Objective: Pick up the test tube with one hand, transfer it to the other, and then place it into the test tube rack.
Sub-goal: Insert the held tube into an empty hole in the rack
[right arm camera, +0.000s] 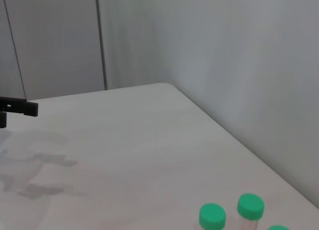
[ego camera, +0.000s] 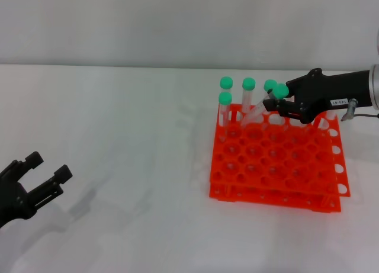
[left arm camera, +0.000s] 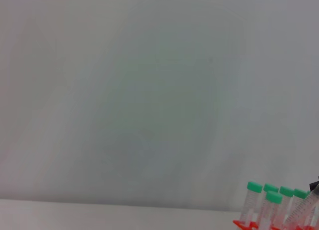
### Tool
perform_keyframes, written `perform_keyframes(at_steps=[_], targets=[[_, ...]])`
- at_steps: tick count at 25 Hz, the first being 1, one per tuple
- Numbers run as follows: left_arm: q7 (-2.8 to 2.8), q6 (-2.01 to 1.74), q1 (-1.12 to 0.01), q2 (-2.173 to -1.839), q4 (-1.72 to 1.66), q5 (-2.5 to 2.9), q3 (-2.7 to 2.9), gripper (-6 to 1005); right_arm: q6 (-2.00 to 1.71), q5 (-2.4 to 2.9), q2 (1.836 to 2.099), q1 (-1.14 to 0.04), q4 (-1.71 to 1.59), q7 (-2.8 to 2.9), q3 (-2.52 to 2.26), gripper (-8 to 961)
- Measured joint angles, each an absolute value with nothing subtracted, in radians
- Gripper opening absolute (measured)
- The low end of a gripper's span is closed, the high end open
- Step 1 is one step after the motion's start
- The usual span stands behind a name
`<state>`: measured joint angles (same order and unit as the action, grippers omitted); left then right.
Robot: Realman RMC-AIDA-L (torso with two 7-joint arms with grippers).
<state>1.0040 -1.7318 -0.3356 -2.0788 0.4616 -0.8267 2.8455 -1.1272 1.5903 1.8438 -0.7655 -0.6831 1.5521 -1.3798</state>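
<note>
At least five capped tubes already stand in the test tube rack (ego camera: 277, 166); I hold the test tube (ego camera: 260, 110) tilted in my right tool (ego camera: 278, 104), clamped below its cap, foot aimed at a back-row hole. Left tool (ego camera: 47, 169) waits spread, empty, above the bench (ego camera: 118, 137).

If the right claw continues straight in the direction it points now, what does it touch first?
The right claw, shut on the tilted test tube over the orange-red rack, points toward the robot's left. It would probably first meet the green-capped tubes standing in the rack's far row, though depth is unclear.
</note>
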Motion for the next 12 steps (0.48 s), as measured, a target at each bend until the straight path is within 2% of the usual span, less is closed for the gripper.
perform_keyframes(at_steps=[12], targets=[[1.005,-1.736,-0.343,-2.078,0.462,-0.826,2.845,884,-1.118,1.638,1.850,-0.784,-0.683,1.567,-1.379,201]])
